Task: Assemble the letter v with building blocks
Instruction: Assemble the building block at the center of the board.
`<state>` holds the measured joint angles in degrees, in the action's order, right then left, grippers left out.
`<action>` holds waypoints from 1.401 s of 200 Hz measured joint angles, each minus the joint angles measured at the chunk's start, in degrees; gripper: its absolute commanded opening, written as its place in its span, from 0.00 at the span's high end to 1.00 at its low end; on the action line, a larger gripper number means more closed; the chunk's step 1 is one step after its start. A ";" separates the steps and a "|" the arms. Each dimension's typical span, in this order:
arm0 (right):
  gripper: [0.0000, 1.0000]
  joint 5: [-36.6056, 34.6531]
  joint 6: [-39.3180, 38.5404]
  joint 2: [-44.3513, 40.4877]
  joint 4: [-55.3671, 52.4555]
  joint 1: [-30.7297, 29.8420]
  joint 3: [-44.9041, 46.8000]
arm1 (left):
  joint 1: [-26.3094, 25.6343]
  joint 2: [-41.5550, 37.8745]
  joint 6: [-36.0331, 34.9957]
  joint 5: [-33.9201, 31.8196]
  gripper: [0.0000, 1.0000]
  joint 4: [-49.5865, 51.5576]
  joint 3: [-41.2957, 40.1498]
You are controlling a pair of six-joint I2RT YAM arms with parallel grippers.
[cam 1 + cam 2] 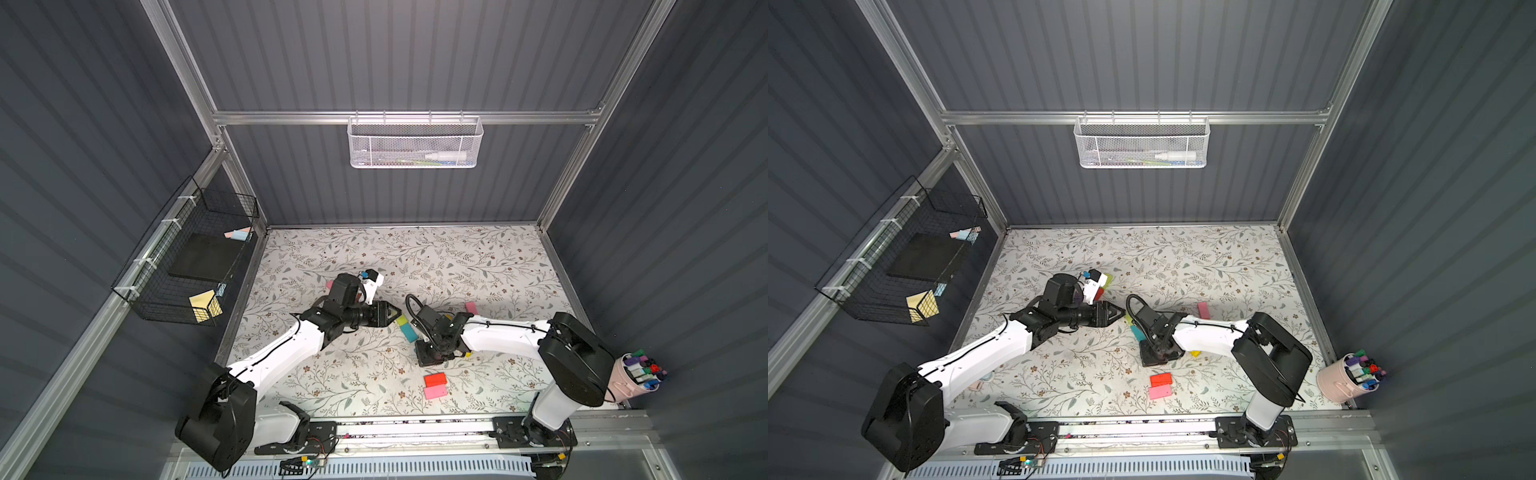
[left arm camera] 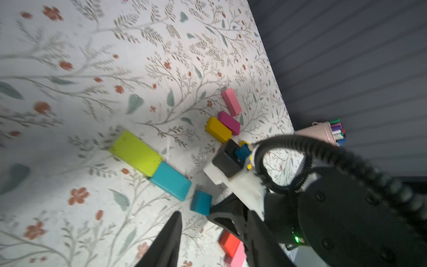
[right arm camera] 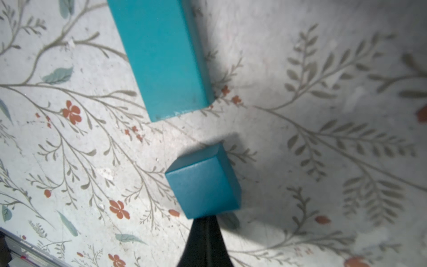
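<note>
Right pincer, tips together, touching a small teal cube on the floral worktop, just beside a long teal block butted end-to-end with a lime block. Left pincer, jaws partly apart and empty, hovers by the lime block; red block and pink block lie together near the front edge.

cube near long block, seemingly apart
</note>
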<state>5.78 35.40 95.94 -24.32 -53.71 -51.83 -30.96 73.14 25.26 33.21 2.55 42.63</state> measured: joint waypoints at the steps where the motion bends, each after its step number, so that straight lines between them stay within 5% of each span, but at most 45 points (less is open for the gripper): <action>1: 1.00 0.00 0.00 0.00 0.07 0.02 0.02 | -0.13 -0.07 0.15 0.00 0.53 -0.07 -0.13; 67: 1.00 -0.52 -0.52 0.17 1.49 0.33 0.09 | -8.52 -2.12 7.85 -2.95 0.52 -2.36 -7.02; 280: 1.00 -1.53 -2.54 0.44 2.99 1.90 0.31 | -8.63 1.36 8.55 -5.40 0.50 -4.55 -7.10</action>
<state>4.25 32.86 96.38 -21.32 -51.81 -51.53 -39.59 74.50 33.80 27.81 -2.00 35.53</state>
